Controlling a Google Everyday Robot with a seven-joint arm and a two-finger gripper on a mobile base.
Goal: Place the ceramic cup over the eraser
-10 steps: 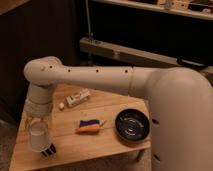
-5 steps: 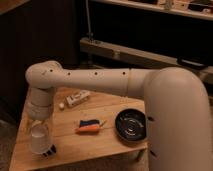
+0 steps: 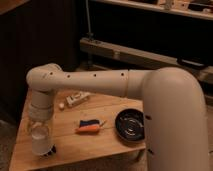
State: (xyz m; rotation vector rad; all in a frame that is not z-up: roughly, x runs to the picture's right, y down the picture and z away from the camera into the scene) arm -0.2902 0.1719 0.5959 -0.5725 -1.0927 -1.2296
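Change: the ceramic cup (image 3: 40,140) has come down a touch since the last look and is now at the near left corner of the wooden table (image 3: 107,111).
Gripper: the gripper (image 3: 39,131) hangs straight down from the arm's wrist at the table's front left; its fingers are partly open and clamped on the ceramic cup, which hides most of them.
Ceramic cup: pale, tapered, upright under the wrist; I cannot tell whether its base touches the wood, and nothing of its inside shows.
Eraser: the eraser (image 3: 50,150), a small dark block, peeks out at the cup's right foot, partly covered by it.
Orange-and-blue object: the orange-and-blue object (image 3: 91,126) lies flat mid-table, well apart from the cup.
Black bowl: the black bowl (image 3: 130,125) stands at the right edge, shiny inside, nothing visible in it.
Whitish oblong item: the whitish oblong item (image 3: 78,98) lies toward the far side, in full view.
Arm: the big white arm (image 3: 100,81) sweeps across the table, and its bulky shoulder blocks the right foreground.
Background: a dark shelf unit (image 3: 145,55) stands beyond the table.
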